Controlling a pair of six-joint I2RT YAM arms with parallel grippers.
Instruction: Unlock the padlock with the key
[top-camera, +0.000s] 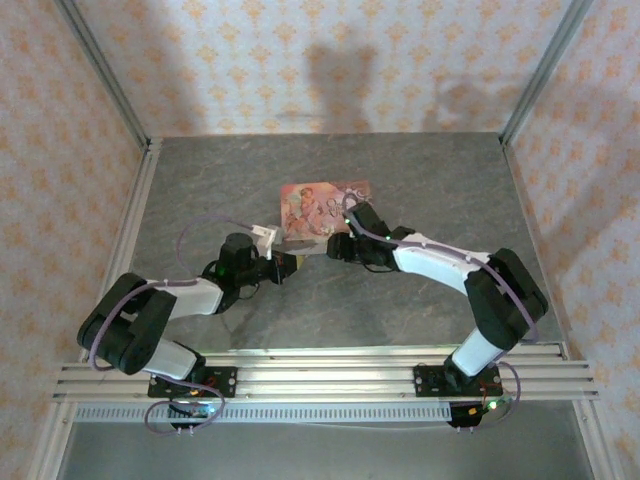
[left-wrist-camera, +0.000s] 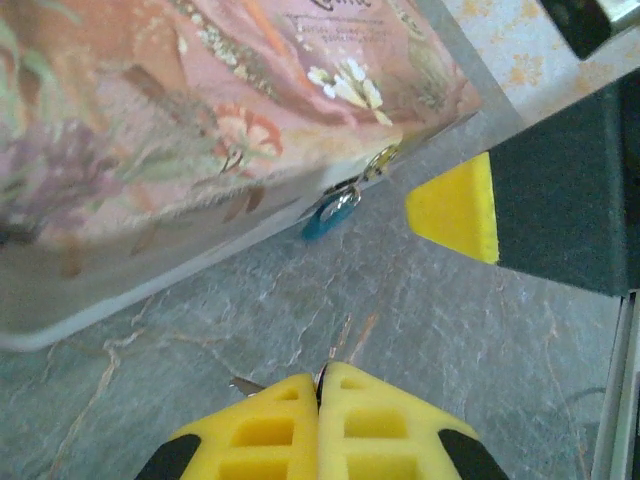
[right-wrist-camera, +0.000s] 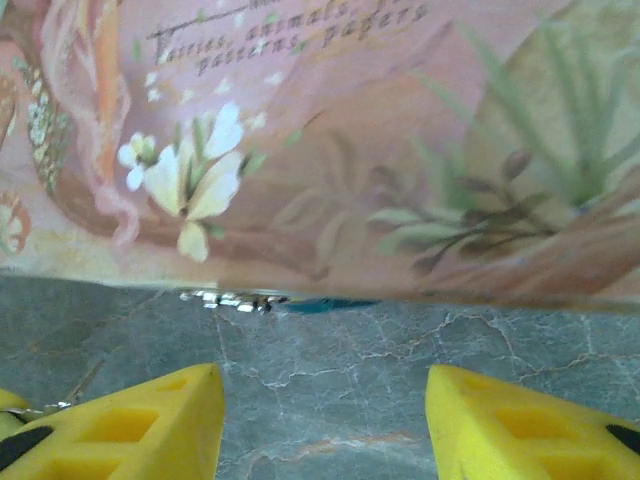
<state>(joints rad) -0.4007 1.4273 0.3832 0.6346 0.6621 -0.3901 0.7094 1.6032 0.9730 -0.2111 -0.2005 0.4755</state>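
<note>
One blue padlock (left-wrist-camera: 325, 222) sits at the pink box's (left-wrist-camera: 150, 150) edge; the left gripper (left-wrist-camera: 319, 380) pinches, seemingly, one metal key (left-wrist-camera: 243, 384); the right gripper (right-wrist-camera: 322, 378) gapes.

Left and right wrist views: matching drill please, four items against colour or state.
Items:
1. padlock
2. tin box
3. left gripper
4. right gripper

Colour or state:
A. fingers apart
B. pink, flower print
C. fingers shut on the key
D. blue, at the tin box's lower edge

Pairs: 1-D, 2-B, 3-C, 4-A
</note>
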